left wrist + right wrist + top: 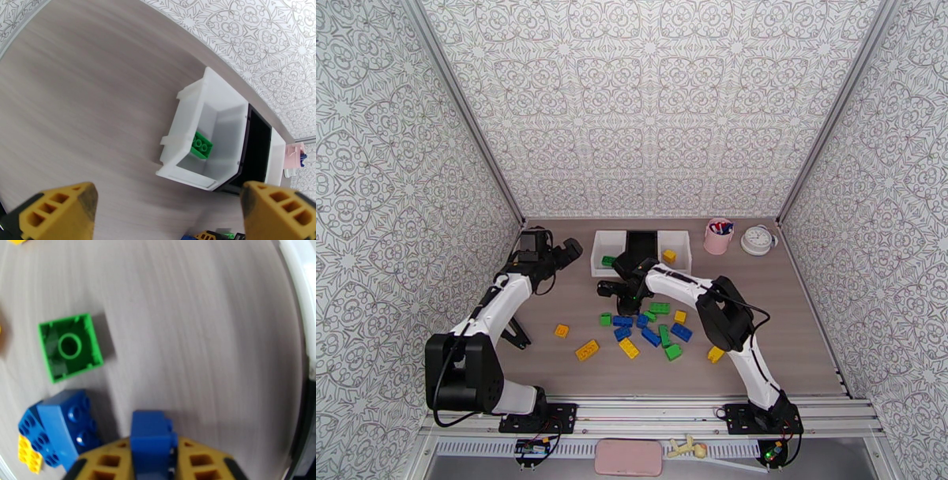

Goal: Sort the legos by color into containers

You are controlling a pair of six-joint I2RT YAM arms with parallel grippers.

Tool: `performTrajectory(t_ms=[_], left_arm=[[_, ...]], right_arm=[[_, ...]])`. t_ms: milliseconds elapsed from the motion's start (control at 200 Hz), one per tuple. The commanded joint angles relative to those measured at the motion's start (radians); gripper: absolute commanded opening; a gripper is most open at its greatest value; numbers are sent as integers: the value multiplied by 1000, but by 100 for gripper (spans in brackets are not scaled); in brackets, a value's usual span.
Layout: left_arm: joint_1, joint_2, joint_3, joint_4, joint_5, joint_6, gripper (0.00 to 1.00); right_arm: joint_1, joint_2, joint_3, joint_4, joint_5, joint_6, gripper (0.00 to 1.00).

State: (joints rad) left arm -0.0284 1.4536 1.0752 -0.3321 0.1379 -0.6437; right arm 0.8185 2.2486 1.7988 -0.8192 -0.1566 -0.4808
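Pinching blue lego (152, 437) between right claw (152, 461) fingers.

Non-task items noted at the far right of the wood-grain table (806, 331): a pink cup (718, 236) holding pens, and just to its right a round white clock (758, 239). A pink pad (629, 457) lies on the near ledge below the rail.

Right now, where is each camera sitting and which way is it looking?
Top external: high behind both arms, looking down on the wood-grain table.
Left wrist: looks past its open end effector at the left white plastic bin.
Right wrist: looks down past its end effector pinching a small blue studded brick.
Shared: top and left wrist show that bin.
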Motion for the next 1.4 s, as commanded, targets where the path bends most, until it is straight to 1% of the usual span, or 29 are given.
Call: performTrajectory(t_ms=[0, 20, 165, 250, 420, 550, 620, 710, 815, 890, 1030, 1195, 1391], left_arm=[[-14, -5, 16, -18, 5, 51, 100], [-16, -6, 17, -21, 3, 57, 100], [-31, -23, 17, -43, -9, 116, 100], [-39, -37, 12, -44, 15, 159, 100], [-73, -82, -14, -40, 46, 236, 100], [-124, -131, -72, 17, 50, 312, 100], [-154, -168, -116, 67, 56, 356, 100], [-195, -215, -164, 116, 64, 409, 100], [-236, -262, -207, 155, 57, 467, 100], [-262, -291, -240, 186, 37, 489, 100], [-307, -335, -282, 226, 39, 550, 100], [-353, -371, -306, 231, 22, 620, 100], [-361, -385, -314, 227, 20, 634, 100]], right_arm=[[-5, -23, -8, 7, 19, -8, 12], [-8, -27, -12, 9, 20, -7, 10], [-20, -87, -61, 61, 1, 15, 8], [-37, -146, -117, 129, -12, 47, 8], [-92, -317, -290, 376, -34, 159, 8], [-132, -438, -424, 606, -31, 274, 8], [-149, -486, -479, 722, -2, 321, 9], [-173, -514, -522, 843, 76, 381, 9], [-211, -476, -482, 865, 118, 447, 9], [-233, -418, -426, 854, 132, 489, 9], [-247, -307, -333, 865, 183, 530, 9], [-256, -178, -224, 868, 228, 536, 9], [-261, -57, -115, 850, 229, 524, 10]])
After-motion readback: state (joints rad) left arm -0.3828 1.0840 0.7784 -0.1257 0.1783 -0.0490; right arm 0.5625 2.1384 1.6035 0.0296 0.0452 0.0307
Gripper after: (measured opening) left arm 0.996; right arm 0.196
